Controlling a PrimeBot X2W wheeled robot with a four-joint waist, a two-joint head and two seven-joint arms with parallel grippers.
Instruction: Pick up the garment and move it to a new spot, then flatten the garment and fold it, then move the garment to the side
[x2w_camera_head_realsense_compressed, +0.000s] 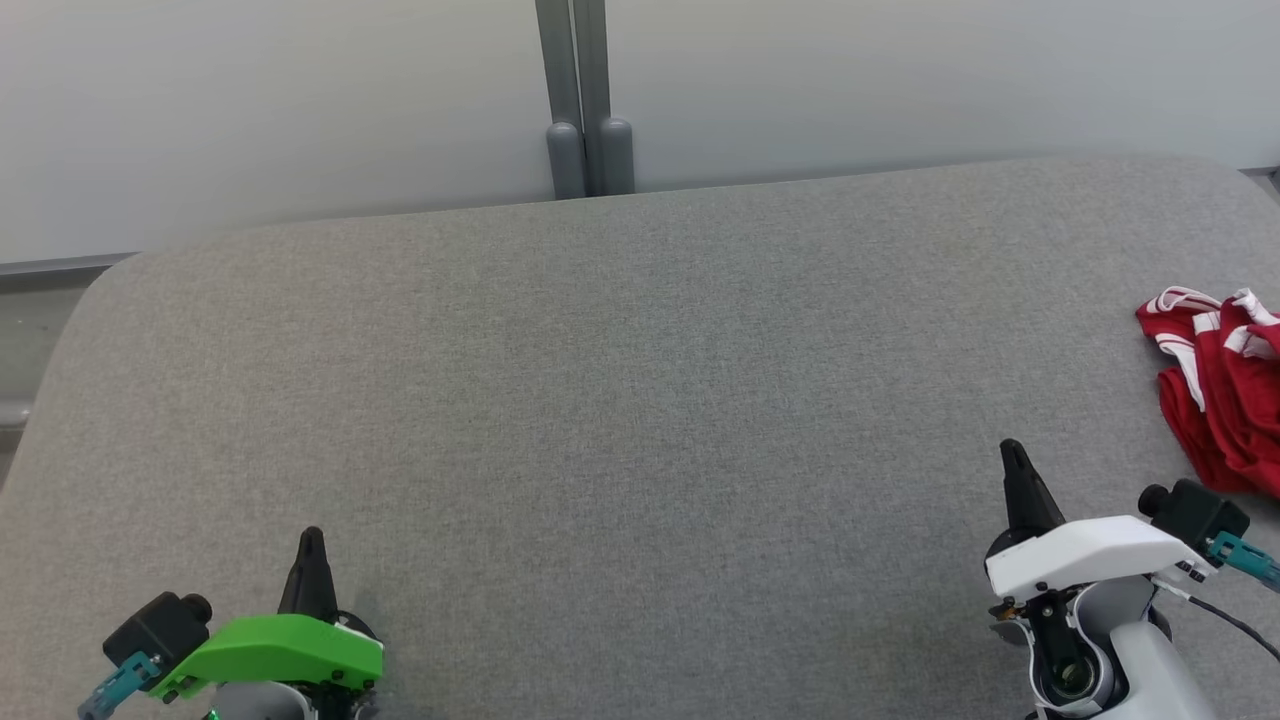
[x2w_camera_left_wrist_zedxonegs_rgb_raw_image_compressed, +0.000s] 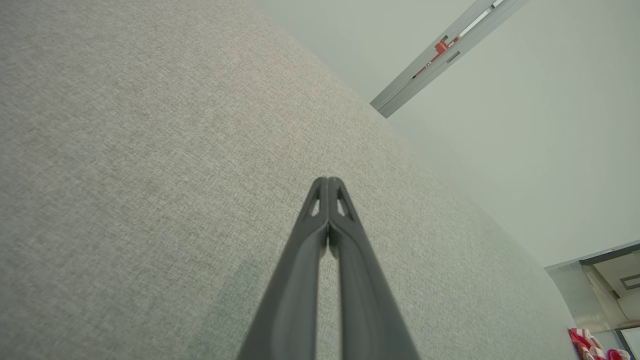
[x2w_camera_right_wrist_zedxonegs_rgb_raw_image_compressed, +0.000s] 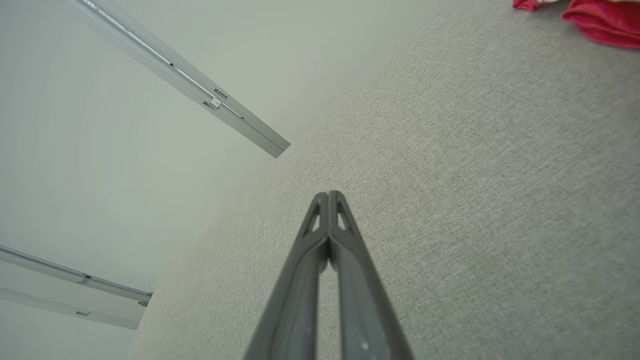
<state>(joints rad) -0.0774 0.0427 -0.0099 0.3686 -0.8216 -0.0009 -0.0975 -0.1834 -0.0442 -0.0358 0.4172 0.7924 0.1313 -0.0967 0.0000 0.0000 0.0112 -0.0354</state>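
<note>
One red garment (x2w_camera_head_realsense_compressed: 1222, 410), right edge cropped

Broad table (x2w_camera_head_realsense_compressed: 640, 400) lies open; garment (x2w_camera_head_realsense_compressed: 1225, 400) occupies its right edge.

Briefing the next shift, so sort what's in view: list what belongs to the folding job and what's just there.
Belongs to the job:
- red and white garment, crumpled, off to the robot's right
- left gripper, shut, empty
- right gripper, shut, empty, the nearer one to the garment

Just there:
- grey fabric table, work surface only
- grey posts against the wall behind
</note>
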